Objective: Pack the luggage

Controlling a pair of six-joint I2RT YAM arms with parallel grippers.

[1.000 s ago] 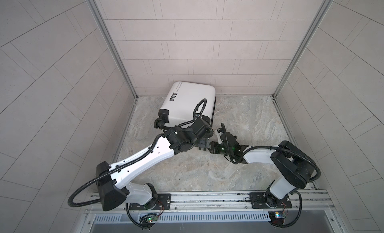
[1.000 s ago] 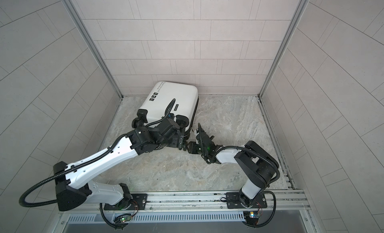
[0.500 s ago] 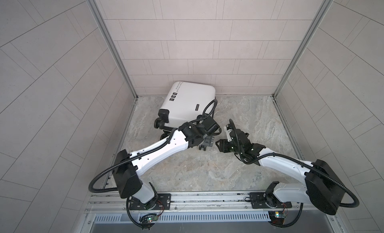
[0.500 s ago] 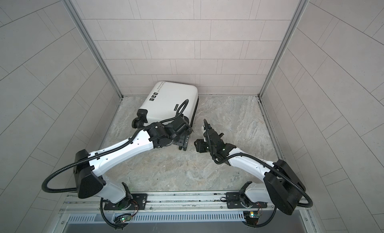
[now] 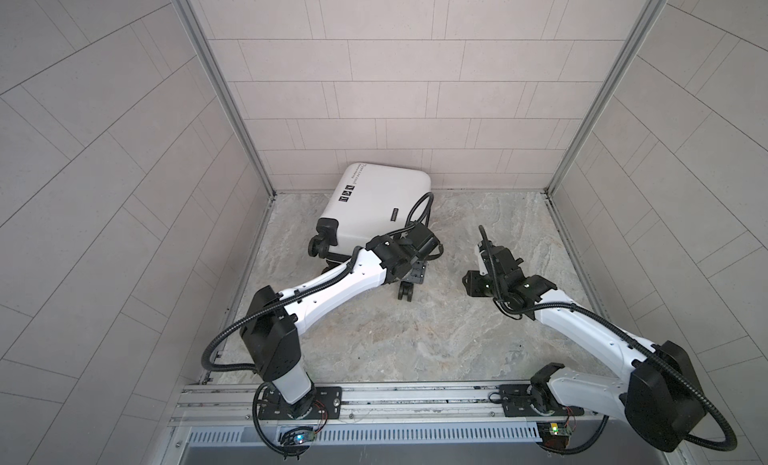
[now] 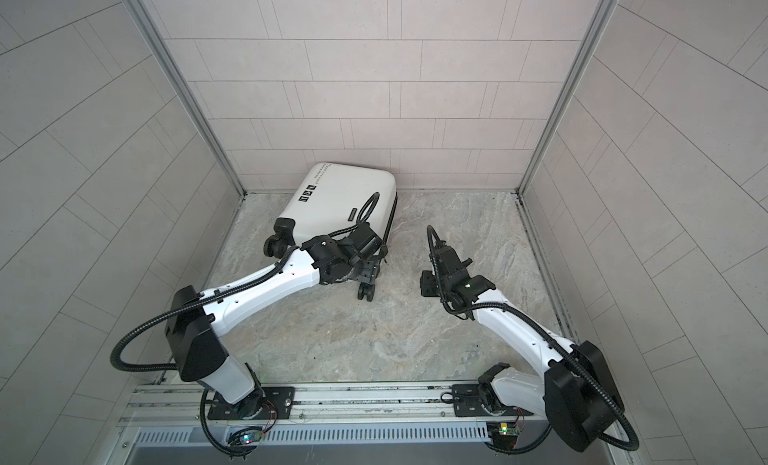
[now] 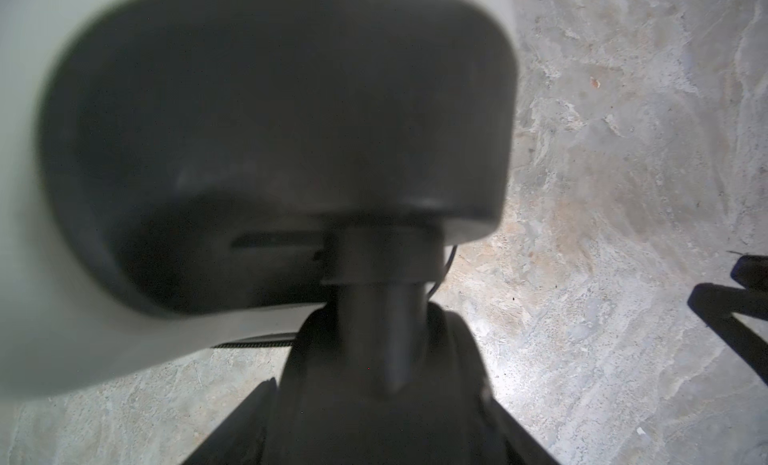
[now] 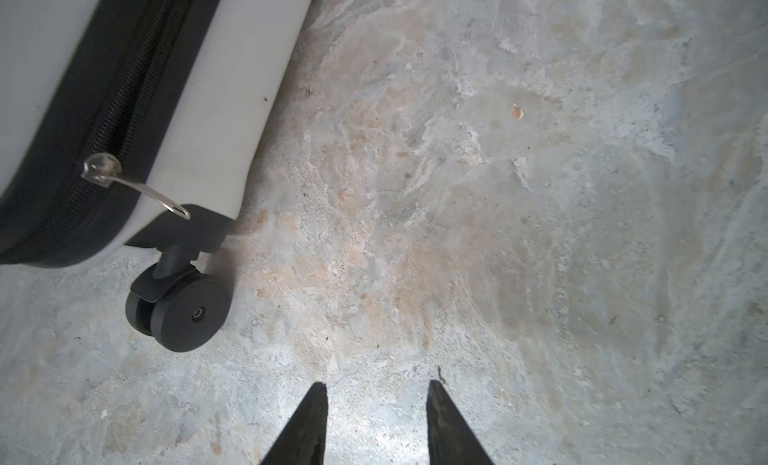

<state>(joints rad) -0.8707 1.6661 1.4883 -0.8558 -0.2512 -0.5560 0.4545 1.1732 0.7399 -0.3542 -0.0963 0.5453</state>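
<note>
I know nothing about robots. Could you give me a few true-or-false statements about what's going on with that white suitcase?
1. The small white hard-shell suitcase is closed. True.
2. It stands upright on its wheels. False: it lies flat, broad side up.
3. The right end effector grips it. False: it hangs open over the grey marbled floor, apart from the suitcase.
4. The left end effector is close to one of its black wheels. True.

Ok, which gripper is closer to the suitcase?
Left. The left gripper is at the suitcase's wheeled end, by a caster; the right gripper hangs over bare floor, apart from it.
</note>
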